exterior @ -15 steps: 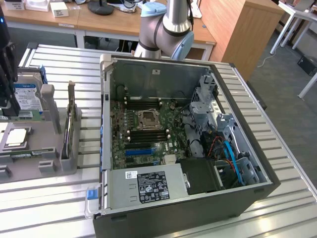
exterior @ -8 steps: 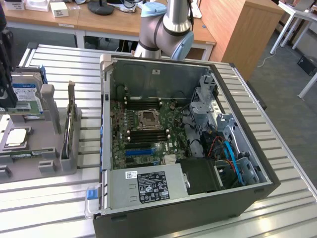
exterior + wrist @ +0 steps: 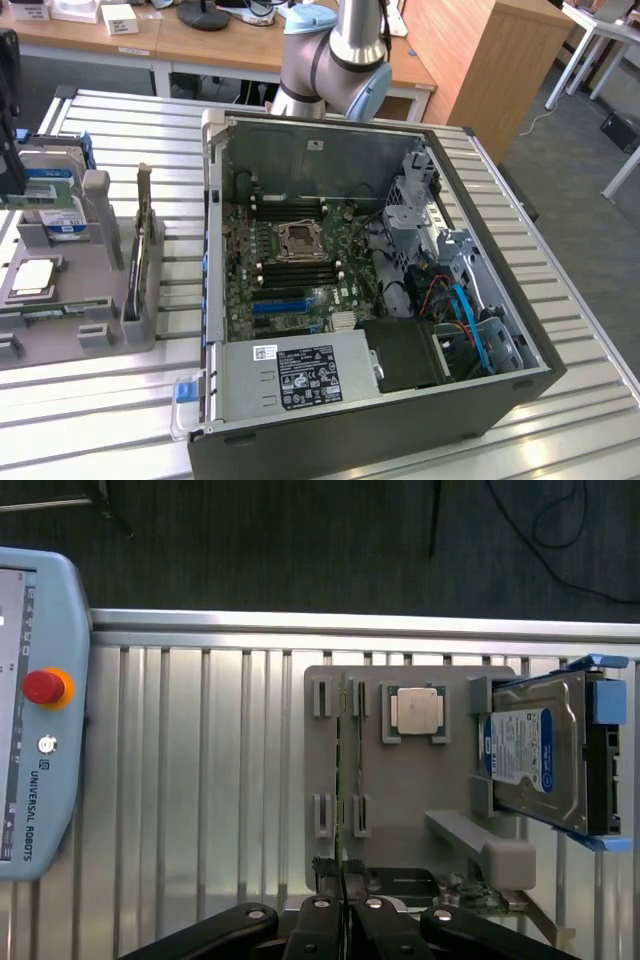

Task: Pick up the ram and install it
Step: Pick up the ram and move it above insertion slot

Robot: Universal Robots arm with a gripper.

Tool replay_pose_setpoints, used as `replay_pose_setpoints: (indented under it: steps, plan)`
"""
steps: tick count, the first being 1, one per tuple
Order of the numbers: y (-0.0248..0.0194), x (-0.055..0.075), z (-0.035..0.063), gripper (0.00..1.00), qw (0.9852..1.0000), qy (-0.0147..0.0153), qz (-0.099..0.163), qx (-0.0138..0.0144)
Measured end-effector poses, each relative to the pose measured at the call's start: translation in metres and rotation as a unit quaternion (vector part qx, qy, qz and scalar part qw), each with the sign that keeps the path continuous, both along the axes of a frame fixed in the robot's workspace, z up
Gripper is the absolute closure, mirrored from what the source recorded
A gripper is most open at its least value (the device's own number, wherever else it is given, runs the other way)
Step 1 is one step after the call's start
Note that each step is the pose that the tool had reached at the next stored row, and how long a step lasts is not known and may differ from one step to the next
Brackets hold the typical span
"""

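The ram [image 3: 345, 770] is a thin green stick held in my gripper above a grey holder [image 3: 400, 790], seen from straight above in the wrist view. In the exterior view the ram [image 3: 60, 309] shows as a green strip above that holder [image 3: 110, 330], at the exterior view's left. My gripper [image 3: 345, 875] hangs well above the holder, in line with the stick's end. Its black fingers [image 3: 322, 885] are closed with the ram between them. Part of the arm [image 3: 335, 60] rises behind the open computer case [image 3: 330, 140].
The holder also carries a square silver processor [image 3: 415, 712] and a silver hard drive with a blue label [image 3: 540, 750]. A teach pendant [image 3: 35, 720] lies on the slatted metal table [image 3: 200, 780]. Inside the case, the motherboard [image 3: 290, 270] has black memory slots beside the processor socket [image 3: 298, 240].
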State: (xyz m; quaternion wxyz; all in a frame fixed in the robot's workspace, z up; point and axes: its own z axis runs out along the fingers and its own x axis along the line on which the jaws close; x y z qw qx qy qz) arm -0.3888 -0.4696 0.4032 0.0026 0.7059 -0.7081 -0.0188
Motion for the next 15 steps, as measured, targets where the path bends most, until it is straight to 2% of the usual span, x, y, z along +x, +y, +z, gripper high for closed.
replay_pose_setpoints:
  steps: [8,15]
  plan:
    - [0.0000,0.002,0.0211,0.88,1.0000,0.0000,0.000,0.0000]
    - [0.0000,0.003,0.0349,0.88,1.0000,0.0000,0.000,0.0001]
